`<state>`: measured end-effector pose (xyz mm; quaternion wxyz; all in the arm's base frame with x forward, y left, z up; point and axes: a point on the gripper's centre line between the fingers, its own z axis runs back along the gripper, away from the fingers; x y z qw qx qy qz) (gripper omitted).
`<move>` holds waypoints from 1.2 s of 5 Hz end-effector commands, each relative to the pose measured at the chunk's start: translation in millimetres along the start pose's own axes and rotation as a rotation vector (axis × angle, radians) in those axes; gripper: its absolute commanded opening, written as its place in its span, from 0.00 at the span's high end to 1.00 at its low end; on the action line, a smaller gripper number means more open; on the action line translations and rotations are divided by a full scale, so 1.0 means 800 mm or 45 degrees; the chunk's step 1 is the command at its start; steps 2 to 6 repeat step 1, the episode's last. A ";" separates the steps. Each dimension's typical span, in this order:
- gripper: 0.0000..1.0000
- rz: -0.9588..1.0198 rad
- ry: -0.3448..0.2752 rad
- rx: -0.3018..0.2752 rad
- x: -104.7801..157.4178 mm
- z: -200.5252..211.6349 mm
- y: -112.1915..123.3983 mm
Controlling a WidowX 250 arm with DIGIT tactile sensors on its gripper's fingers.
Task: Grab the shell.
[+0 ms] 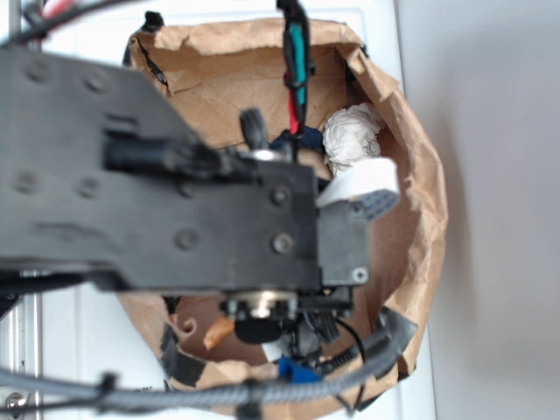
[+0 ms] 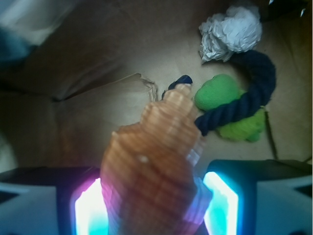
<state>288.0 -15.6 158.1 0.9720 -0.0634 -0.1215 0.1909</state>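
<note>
In the wrist view the orange-tan ridged shell (image 2: 151,161) fills the space between my gripper's (image 2: 154,208) two glowing pads, its narrow end pointing up and away over the brown paper floor. The left pad (image 2: 88,210) and right pad (image 2: 222,205) both press against its sides, so the gripper is shut on it. In the exterior view my black arm covers most of the paper bag (image 1: 429,210). The shell is mostly hidden under the arm, near the navy rope and the white paper ball.
A white crumpled paper ball (image 2: 230,32) lies at the back, also seen as the paper ball (image 1: 352,136) in the exterior view. A dark navy rope loop (image 2: 257,85) curls over a green soft toy (image 2: 222,95). Brown bag walls surround everything.
</note>
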 end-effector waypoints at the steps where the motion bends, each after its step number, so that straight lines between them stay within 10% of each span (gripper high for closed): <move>1: 1.00 0.058 -0.128 -0.019 0.030 0.053 0.007; 6: 1.00 0.058 -0.128 -0.019 0.030 0.053 0.007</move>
